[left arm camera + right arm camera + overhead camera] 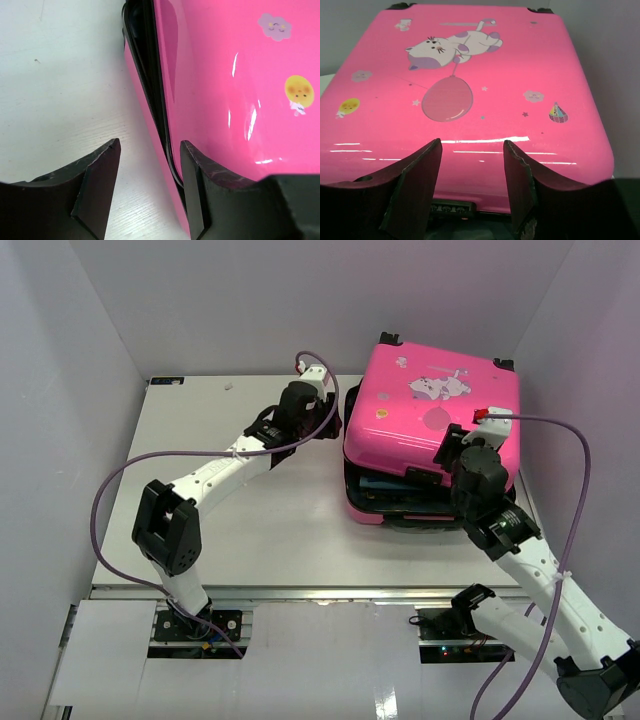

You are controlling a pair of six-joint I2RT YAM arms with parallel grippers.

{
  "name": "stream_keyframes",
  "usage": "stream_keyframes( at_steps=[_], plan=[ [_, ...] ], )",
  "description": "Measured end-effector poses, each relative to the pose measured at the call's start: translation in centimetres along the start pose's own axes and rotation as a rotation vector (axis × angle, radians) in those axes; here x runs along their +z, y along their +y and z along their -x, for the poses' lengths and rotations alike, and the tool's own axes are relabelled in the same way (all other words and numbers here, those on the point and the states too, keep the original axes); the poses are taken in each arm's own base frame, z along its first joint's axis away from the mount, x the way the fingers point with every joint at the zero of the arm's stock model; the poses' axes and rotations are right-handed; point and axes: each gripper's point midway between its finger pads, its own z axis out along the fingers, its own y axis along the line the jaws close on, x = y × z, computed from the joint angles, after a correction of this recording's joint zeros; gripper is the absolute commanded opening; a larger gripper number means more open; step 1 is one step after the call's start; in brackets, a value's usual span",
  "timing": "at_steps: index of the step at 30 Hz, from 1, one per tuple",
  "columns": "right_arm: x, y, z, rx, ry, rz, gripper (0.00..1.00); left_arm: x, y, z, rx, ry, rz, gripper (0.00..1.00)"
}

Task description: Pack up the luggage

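Now | luggage (420, 425) edge between left fingers (97, 187) | right fingers (415, 192) over near edge

The top external camera looks down from above and behind the arm bases, taking in the whole table (250, 530) and the luggage (430, 420) at far right. The left wrist camera sits very close at the luggage's left seam. The right wrist camera looks low across its top from the near edge, and all three views share the pink shell.
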Motion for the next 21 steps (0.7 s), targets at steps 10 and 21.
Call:
stream_keyframes(
  at_steps=[10, 21],
  plan=[
    [0.7, -2.0, -2.5, -0.077, 0.161, -0.192, 0.63, -1.2, 0.6, 1.0, 0.029, -0.015, 0.009, 0.68],
    [3.0, -2.9, -2.3, -0.085, 0.219, -0.253, 0.64, 0.0, 3.3, 1.4, -0.035, 0.007, 0.058, 0.70]
  ],
)
